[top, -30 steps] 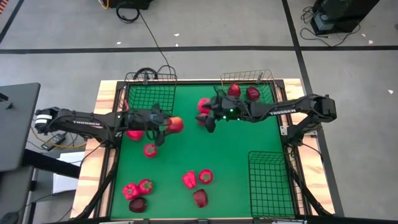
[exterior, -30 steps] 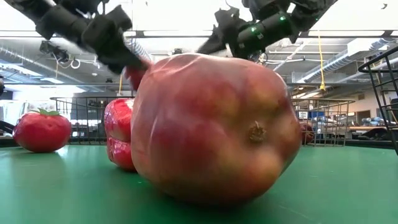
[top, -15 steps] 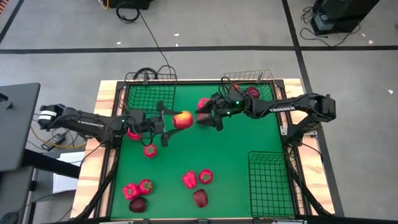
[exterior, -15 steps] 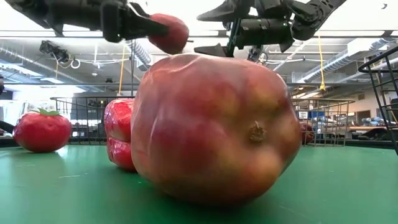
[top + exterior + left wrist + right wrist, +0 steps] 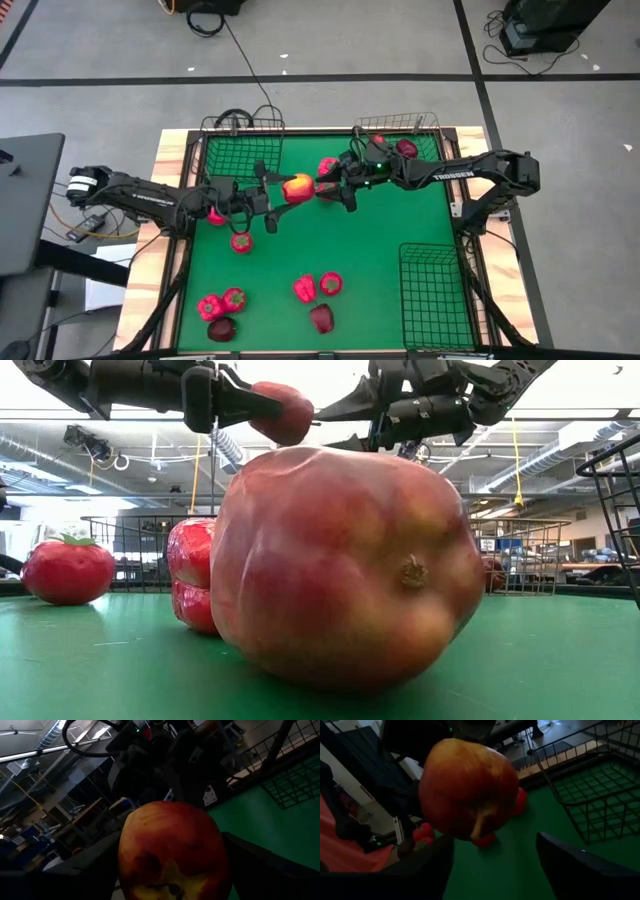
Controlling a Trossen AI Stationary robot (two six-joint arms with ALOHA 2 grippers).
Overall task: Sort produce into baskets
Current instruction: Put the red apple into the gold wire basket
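My left gripper [image 5: 285, 192] is shut on a red-yellow apple [image 5: 297, 187] held high over the green mat, left of the middle; the apple also shows in the low view [image 5: 285, 412]. My right gripper [image 5: 325, 190] is open and level, facing the apple from the right, its fingers spread just before it [image 5: 470, 787]. A squarish black basket [image 5: 243, 150] and a gold basket [image 5: 400, 135] stand at the far edge. A longer black basket [image 5: 435, 295] stands at the near right. Loose red produce lies on the mat. My left gripper pinches the apple's two opposite sides [image 5: 130, 855] between its two fingers [image 5: 85, 870]. The fingers come level from the table's left. The apple is lifted clear of the mat, its stem end [image 5: 480, 825] toward my right gripper. My right gripper's fingertips [image 5: 318, 412] are right at the apple; whether they touch it I cannot tell.
Two red items [image 5: 407, 150] lie in the gold basket, and a pepper [image 5: 327, 167] lies beside it. More produce lies below the left arm [image 5: 241, 241], at the near left [image 5: 221, 305] and near the middle [image 5: 318, 290]. A dark apple [image 5: 345, 565] fills the low view.
My left gripper has risen with the apple, raising it higher above the mat, and carried it toward the table's right, up to my right gripper. My right gripper has tipped up from a slant to about level and faces the apple.
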